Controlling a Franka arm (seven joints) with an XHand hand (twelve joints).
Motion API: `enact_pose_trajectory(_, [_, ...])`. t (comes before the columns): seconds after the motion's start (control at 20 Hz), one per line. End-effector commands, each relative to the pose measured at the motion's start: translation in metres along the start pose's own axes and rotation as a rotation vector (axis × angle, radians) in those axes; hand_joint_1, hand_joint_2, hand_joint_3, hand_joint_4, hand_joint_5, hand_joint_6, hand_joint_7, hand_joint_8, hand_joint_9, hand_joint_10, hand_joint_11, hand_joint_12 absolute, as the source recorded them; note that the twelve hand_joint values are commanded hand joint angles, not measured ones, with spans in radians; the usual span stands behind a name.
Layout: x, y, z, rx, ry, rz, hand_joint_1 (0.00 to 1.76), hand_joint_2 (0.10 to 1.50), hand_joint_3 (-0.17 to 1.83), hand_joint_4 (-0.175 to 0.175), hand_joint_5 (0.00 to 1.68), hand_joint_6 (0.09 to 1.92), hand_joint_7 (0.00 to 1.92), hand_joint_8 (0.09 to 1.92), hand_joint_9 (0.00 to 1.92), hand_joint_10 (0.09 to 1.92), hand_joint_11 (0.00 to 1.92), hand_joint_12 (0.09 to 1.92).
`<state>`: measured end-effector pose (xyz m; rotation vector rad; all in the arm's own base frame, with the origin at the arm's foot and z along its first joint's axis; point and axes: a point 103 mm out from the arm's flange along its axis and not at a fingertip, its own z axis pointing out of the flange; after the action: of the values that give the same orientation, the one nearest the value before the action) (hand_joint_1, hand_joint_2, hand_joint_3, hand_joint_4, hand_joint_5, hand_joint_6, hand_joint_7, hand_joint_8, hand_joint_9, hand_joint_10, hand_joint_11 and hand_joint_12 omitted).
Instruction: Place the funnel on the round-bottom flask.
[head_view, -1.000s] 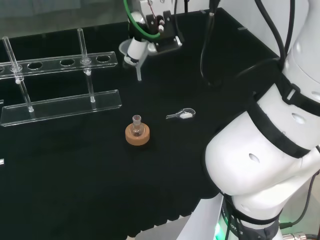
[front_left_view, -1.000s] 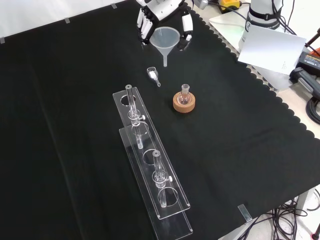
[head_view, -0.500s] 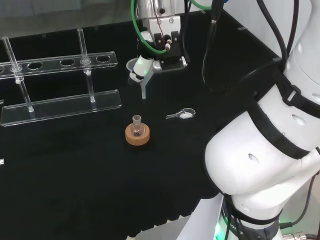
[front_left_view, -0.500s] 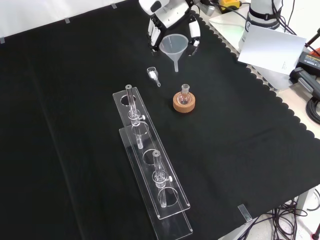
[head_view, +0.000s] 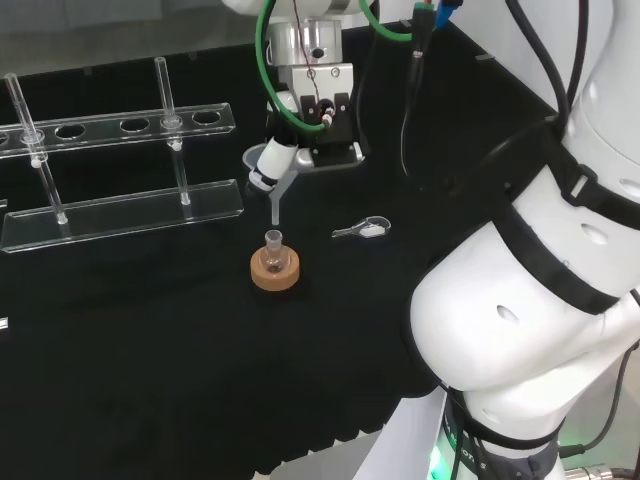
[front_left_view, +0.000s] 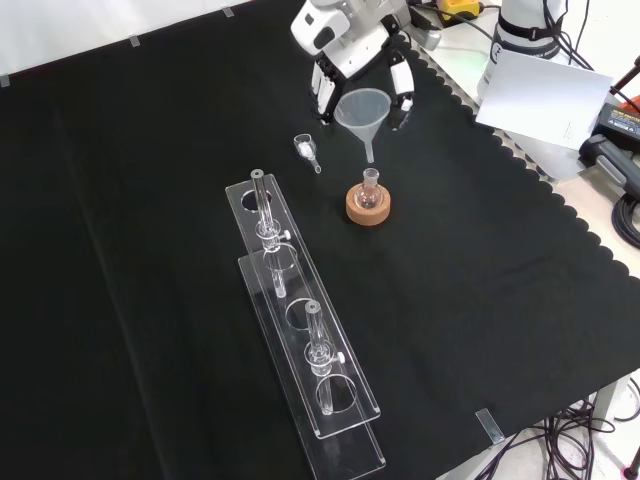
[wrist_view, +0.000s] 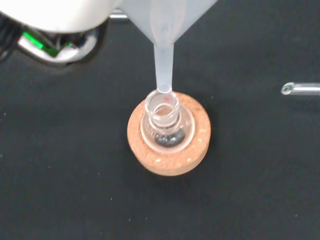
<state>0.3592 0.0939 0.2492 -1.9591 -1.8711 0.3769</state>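
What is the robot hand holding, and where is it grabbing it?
The hand holds the funnel, its fingers curled round the wide cone at the top.

We see a chunky white arm (head_view: 520, 300) with glossy rounded links, black bands around the joints and black cables looping over it. A green cable (head_view: 265, 60) runs up by the black-and-white hand (front_left_view: 345, 45).

Funnel (front_left_view: 365, 108) stem just above flask (front_left_view: 370, 190) neck; flask on cork ring (front_left_view: 367, 209).
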Motion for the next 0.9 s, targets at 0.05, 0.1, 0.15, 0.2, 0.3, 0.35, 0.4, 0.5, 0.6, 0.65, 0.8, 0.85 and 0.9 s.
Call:
enact_pose_trajectory(0.05, [0.006, 0.012, 0.021, 0.035, 0.031, 0.013, 1.07, 0.53, 0.9, -0.145, 0.61, 0.72, 0.99, 0.72, 1.24, 0.25, 0.82, 1.05])
enact_pose_trajectory(0.1, [0.005, 0.014, 0.022, 0.032, 0.036, 0.023, 1.07, 0.53, 0.9, -0.145, 0.61, 0.72, 0.99, 0.72, 1.24, 0.25, 0.82, 1.05])
enact_pose_trajectory(0.15, [0.005, 0.015, 0.022, 0.028, 0.04, 0.028, 1.07, 0.53, 0.9, -0.145, 0.61, 0.72, 0.99, 0.72, 1.24, 0.25, 0.82, 1.05])
enact_pose_trajectory(0.2, [0.004, 0.015, 0.021, 0.019, 0.049, 0.035, 1.07, 0.53, 0.9, -0.145, 0.61, 0.72, 0.99, 0.72, 1.24, 0.25, 0.82, 1.05])
enact_pose_trajectory(0.3, [0.001, 0.015, 0.018, 0.008, 0.059, 0.042, 1.07, 0.53, 0.9, -0.145, 0.62, 0.73, 0.99, 0.72, 1.24, 0.25, 0.82, 1.05])
enact_pose_trajectory(0.35, [0.0, 0.014, 0.016, 0.005, 0.065, 0.044, 1.07, 0.53, 0.9, -0.145, 0.62, 0.73, 0.99, 0.72, 1.24, 0.24, 0.82, 1.05])
enact_pose_trajectory(0.4, [-0.001, 0.013, 0.012, -0.004, 0.071, 0.042, 1.07, 0.53, 0.9, -0.145, 0.62, 0.73, 0.99, 0.72, 1.24, 0.24, 0.82, 1.05])
enact_pose_trajectory(0.5, [-0.001, 0.012, 0.009, -0.011, 0.074, 0.038, 1.07, 0.53, 0.9, -0.145, 0.62, 0.73, 0.99, 0.72, 1.24, 0.24, 0.83, 1.05])
enact_pose_trajectory(0.6, [-0.002, 0.011, 0.007, -0.012, 0.072, 0.037, 1.07, 0.53, 0.9, -0.145, 0.62, 0.73, 1.0, 0.72, 1.24, 0.24, 0.83, 1.05])
enact_pose_trajectory(0.65, [-0.003, 0.009, 0.007, -0.012, 0.071, 0.034, 1.07, 0.53, 0.9, -0.145, 0.62, 0.73, 1.0, 0.73, 1.24, 0.24, 0.83, 1.05])
enact_pose_trajectory(0.8, [-0.005, 0.005, 0.007, -0.017, 0.073, 0.028, 1.07, 0.53, 0.91, -0.145, 0.62, 0.73, 1.01, 0.73, 1.24, 0.24, 0.83, 1.05])
enact_pose_trajectory(0.85, [-0.005, 0.003, 0.008, -0.021, 0.073, 0.026, 1.07, 0.53, 0.91, -0.145, 0.62, 0.73, 1.01, 0.73, 1.24, 0.24, 0.83, 1.05])
enact_pose_trajectory(0.9, [-0.006, 0.002, 0.009, -0.021, 0.073, 0.026, 1.07, 0.53, 0.91, -0.145, 0.62, 0.73, 1.01, 0.73, 1.24, 0.24, 0.83, 1.05])
